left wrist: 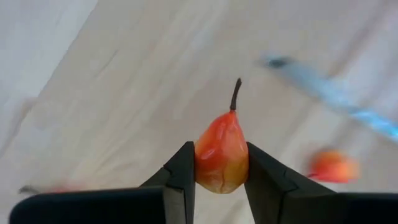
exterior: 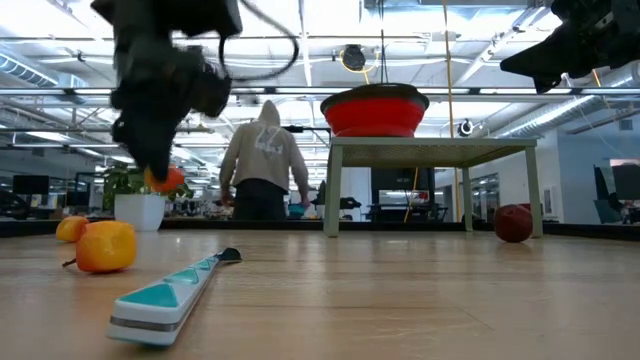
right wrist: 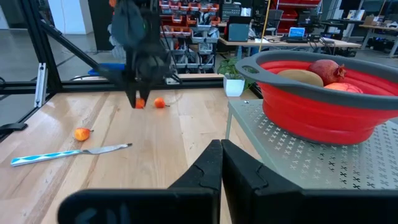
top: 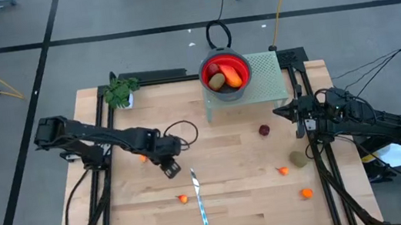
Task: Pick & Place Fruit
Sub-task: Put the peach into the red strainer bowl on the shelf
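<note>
High view, inventory of wooden desk:

1. Left pincer, over desk's left-centre, just left of knife. Fingers partly closed, clamped on a small orange-red pear w/ dark stem; left wrist view shows it pinched between both fingers, stem pointing away from pincer. Low view: pear carried clear of the desk surface.
2. Right pincer, at desk's right edge, beside the green mesh stand. Fingers fully closed, holding nothing; right wrist view shows the two tips pressed together.
3. Red bowl w/ dark handle, on the stand, far-centre. Contents: olive-brown oval, long orange-red pc, a dark red fruit seen from right wrist view.
4. Loose fruit on desk: dark red ball right of centre; olive-brown oval near right edge; small orange bit just left of it; orange pc nearer front; orange pc just left of knife; orange bit by the left arm.
5. Knife, silver blade, light-blue handle, lying front-centre.
6. Green plant in white pot, far-left corner.
7. Bkgd, low view: person in grey hoodie, back turned, well beyond desk.
</note>
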Motion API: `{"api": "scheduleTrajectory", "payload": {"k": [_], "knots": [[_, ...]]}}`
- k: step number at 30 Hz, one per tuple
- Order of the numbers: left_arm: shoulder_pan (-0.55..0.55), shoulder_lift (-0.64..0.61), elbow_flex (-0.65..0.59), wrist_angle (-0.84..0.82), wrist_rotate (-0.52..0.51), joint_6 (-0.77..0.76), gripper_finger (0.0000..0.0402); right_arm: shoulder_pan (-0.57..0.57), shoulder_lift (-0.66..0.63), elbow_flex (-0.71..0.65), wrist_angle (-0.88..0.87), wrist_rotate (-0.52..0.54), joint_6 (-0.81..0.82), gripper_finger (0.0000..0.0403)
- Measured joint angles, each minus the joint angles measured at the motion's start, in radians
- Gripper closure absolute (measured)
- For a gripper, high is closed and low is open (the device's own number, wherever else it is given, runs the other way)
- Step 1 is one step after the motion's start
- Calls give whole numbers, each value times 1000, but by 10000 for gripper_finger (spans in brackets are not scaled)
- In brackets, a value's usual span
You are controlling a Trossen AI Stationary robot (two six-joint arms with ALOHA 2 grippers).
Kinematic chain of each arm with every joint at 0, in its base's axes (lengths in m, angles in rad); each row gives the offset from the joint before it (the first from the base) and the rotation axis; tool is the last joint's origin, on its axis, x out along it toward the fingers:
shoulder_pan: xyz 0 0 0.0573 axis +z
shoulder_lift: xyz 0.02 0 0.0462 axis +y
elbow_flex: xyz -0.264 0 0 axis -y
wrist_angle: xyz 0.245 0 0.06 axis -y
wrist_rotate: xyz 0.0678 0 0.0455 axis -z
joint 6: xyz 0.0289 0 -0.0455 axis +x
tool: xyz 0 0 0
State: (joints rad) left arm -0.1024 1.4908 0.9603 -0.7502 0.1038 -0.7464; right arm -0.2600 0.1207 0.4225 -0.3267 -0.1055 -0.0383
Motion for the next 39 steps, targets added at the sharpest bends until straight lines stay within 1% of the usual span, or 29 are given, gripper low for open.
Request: {"api": "scheduleTrajectory", "payload": {"k": [4, 10, 16, 23, 30, 34, 39], "knots": [[0, -49, 30, 123, 42, -14, 299, 0, 0, 0, 0, 0, 0, 403], [0, -105, 32, 400, 62, -12, 302, 0, 0, 0, 0, 0, 0, 403], [0, -105, 32, 647, 77, 19, 296, 0, 0, 0, 0, 0, 0, 403], [0, -105, 32, 851, 81, 39, 301, 0, 0, 0, 0, 0, 0, 403], [0, -105, 32, 985, 83, 38, 296, 0, 0, 0, 0, 0, 0, 403], [0, -105, 32, 1012, 107, 37, 295, 0, 0, 0, 0, 0, 0, 403], [0, -105, 32, 1010, 107, 36, 294, 0, 0, 0, 0, 0, 0, 403]]}}
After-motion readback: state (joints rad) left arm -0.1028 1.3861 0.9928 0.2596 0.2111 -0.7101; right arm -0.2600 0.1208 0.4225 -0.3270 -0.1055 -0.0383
